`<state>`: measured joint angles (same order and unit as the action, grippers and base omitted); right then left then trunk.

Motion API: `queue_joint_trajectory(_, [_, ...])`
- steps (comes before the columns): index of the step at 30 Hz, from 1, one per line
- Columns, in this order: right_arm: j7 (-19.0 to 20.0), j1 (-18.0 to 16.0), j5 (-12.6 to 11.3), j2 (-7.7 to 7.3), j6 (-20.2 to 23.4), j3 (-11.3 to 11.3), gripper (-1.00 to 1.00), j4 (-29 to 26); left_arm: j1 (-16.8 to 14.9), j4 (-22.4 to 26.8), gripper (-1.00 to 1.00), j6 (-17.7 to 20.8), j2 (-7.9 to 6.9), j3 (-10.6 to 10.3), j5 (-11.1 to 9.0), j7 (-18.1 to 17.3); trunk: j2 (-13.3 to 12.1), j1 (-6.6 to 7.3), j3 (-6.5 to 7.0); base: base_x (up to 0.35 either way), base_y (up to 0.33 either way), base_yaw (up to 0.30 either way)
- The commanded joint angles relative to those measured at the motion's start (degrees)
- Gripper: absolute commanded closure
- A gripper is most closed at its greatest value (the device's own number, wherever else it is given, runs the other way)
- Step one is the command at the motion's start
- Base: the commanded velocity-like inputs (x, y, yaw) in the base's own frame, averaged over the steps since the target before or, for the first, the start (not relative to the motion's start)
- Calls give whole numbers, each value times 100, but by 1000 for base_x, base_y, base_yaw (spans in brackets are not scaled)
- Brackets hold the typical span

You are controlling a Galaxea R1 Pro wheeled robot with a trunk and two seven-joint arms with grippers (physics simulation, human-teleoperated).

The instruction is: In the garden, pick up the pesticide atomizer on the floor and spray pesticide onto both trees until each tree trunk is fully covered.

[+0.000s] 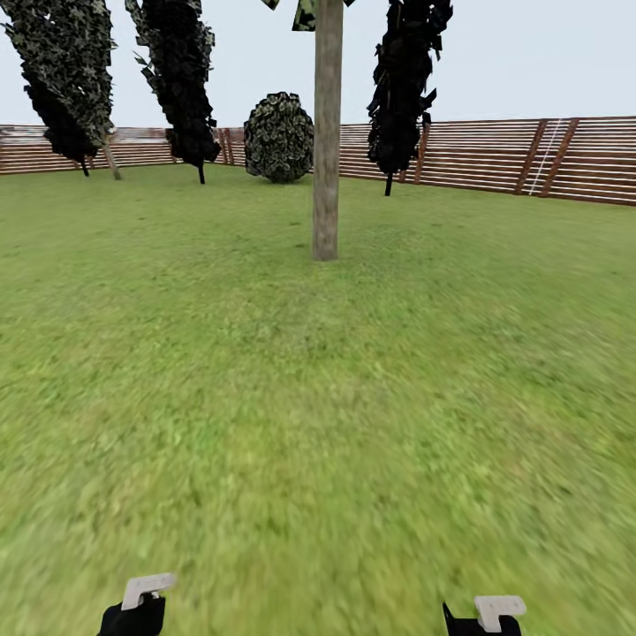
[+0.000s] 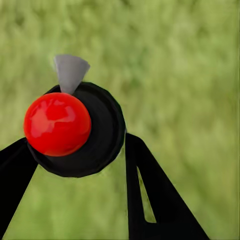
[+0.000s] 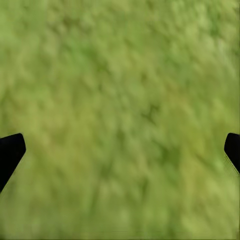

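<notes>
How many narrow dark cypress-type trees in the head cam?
3. One cypress at far left, a second just right of it, a third right of the bare grey trunk, at. All stand near the fence.

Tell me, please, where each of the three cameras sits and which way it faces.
Head view: on the robot's head, facing forward and down over the lawn to a trunk and fence; both arms' ends show at the bottom edge.
Left wrist view: on the left arm, looking down along the left tool, whose black fingers flank the atomizer, red-knobbed, over grass.
Right wrist view: on the right arm, looking down at grass; the right tool's black fingertips stand wide apart.
Shared: all views show the lawn.
</notes>
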<state>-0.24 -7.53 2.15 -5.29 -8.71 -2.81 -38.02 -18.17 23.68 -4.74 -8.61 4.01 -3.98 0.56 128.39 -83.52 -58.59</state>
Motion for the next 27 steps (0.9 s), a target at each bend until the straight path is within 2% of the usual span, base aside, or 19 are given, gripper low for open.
queue_joint_trajectory(1, [-2,-2,23,1,-17,-5,-100,4,-3,-3,100,-18,-1,-5,-41,6,1,-2,-5,337,0,-1])
queue_joint_trajectory(27, [-2,-2,31,1,-17,0,-100,5,-3,-12,100,-18,8,1,-41,6,1,-2,-5,337,0,0])
